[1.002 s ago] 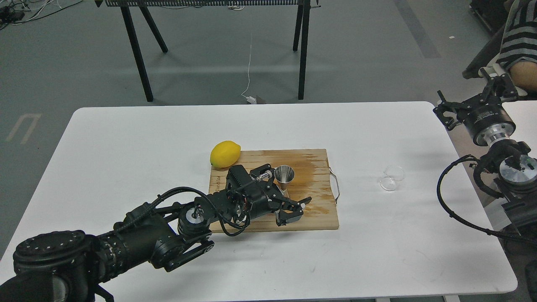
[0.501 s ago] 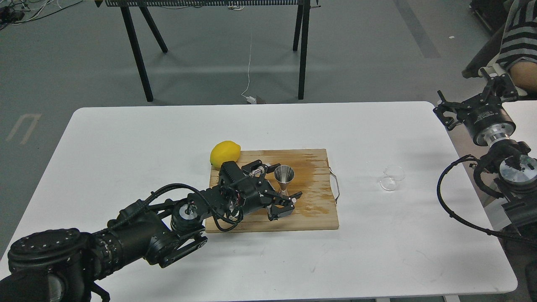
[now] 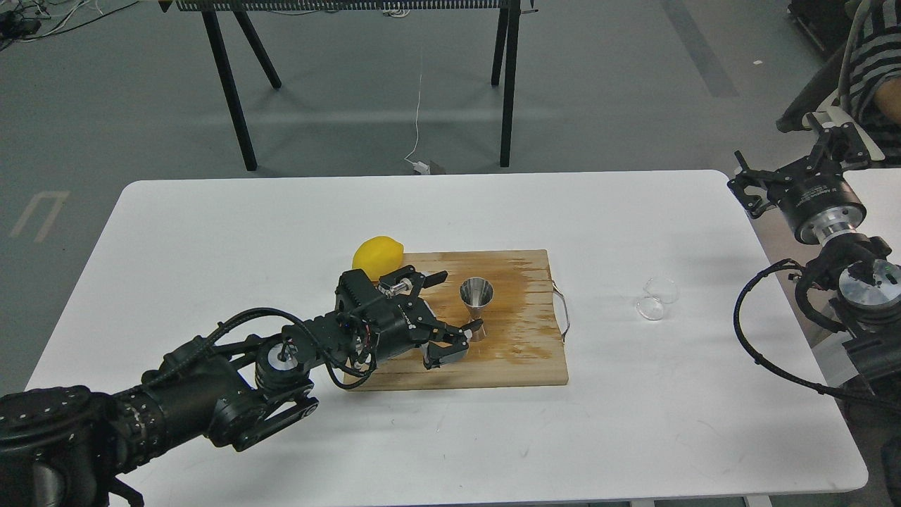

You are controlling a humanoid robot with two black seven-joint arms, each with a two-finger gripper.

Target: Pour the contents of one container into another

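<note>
1. Table (image 3: 211, 232): white, rounded corners. It carries every item listed below.
2. Left arm (image 3: 211, 380): black, entering from the lower left and reaching across the table onto the board.
3. Cutting board (image 3: 521, 352): wooden, near the table centre, with a darker wet-looking stain on its far right part and a thin metal handle on its right edge.
4. Right arm (image 3: 827, 218): held off the right table edge, well apart from the board.
5. Left gripper (image 3: 457, 341): low over the board, just beside the base of the jigger on its near-left side. The two fingers stand apart with nothing between them.
6. Right gripper (image 3: 750, 190): seen dark and side-on; its fingers are wide apart.
7. Lemon (image 3: 376, 253): yellow, at the far left corner of the board, partly hidden by the left arm.
8. Glass cup (image 3: 657, 299): clear, on the bare table right of the board, standing upright. No contents visible.
9. Jigger (image 3: 476, 299): shiny steel, upright on the board, mouth open upward. Contents cannot be told.
</note>
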